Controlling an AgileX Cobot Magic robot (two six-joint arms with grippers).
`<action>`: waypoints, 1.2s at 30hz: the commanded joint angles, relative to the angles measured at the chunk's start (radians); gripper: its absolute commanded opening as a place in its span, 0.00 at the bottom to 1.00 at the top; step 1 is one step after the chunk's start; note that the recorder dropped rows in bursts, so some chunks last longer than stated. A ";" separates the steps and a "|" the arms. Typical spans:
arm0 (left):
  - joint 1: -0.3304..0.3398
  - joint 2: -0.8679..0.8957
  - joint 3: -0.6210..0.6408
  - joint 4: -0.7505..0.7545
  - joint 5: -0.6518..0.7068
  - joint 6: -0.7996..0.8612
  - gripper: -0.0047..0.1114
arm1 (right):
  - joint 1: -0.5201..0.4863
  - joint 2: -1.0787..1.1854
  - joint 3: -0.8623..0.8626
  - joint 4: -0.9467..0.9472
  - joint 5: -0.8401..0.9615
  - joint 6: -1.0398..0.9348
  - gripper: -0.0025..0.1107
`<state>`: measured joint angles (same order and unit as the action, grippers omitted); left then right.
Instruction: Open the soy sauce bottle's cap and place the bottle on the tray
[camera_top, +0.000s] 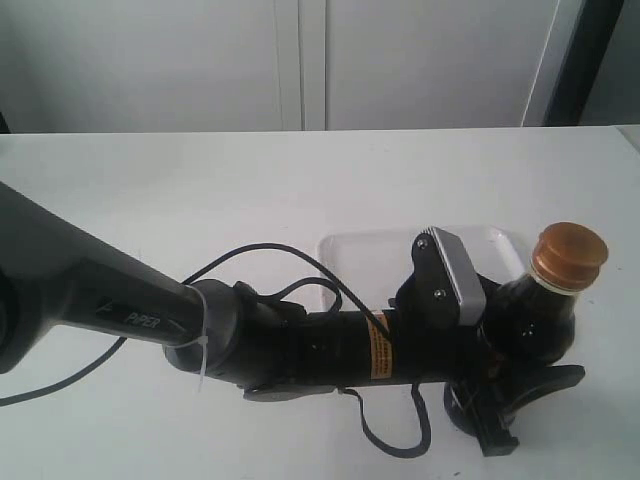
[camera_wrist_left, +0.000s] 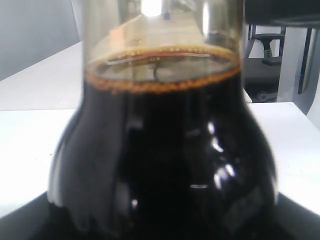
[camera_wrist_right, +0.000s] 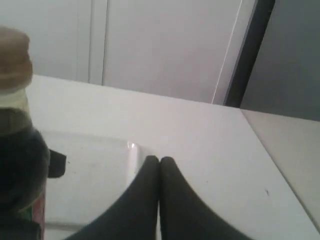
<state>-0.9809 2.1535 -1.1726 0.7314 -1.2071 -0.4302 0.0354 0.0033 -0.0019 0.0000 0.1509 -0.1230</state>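
The soy sauce bottle (camera_top: 532, 322), dark and upright, stands at the right front corner of the white tray (camera_top: 365, 255). Its copper-orange cap (camera_top: 568, 255) sits down flat on the neck. My left gripper (camera_top: 535, 355) has reached across from the left and is shut on the bottle's body. In the left wrist view the bottle (camera_wrist_left: 165, 150) fills the middle of the picture, and the blurred fingers show at the bottom on both sides. My right gripper (camera_wrist_right: 160, 161) is shut with nothing in it. It hovers beside the tray (camera_wrist_right: 90, 170), to the right of the bottle (camera_wrist_right: 20, 165) and cap (camera_wrist_right: 12, 60). It is out of the exterior view.
The left arm (camera_top: 300, 345) lies across the front of the white table (camera_top: 200, 190), its black cable (camera_top: 262, 252) looping over the tray's near corner. White cabinet doors (camera_top: 300, 60) stand behind the table. The table's right edge (camera_wrist_right: 260, 145) runs close to my right gripper.
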 joint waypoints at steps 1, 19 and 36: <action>-0.008 0.001 -0.004 0.017 -0.014 0.009 0.04 | 0.004 -0.003 0.002 0.006 -0.102 0.029 0.02; -0.008 0.001 -0.004 0.017 -0.014 0.012 0.04 | 0.004 -0.003 0.002 0.008 -0.439 0.234 0.02; -0.008 0.001 -0.004 0.017 -0.014 0.012 0.04 | 0.004 0.452 -0.330 0.000 -0.436 0.202 0.02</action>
<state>-0.9832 2.1535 -1.1726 0.7314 -1.2089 -0.4259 0.0354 0.3760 -0.2911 0.0000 -0.2770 0.1032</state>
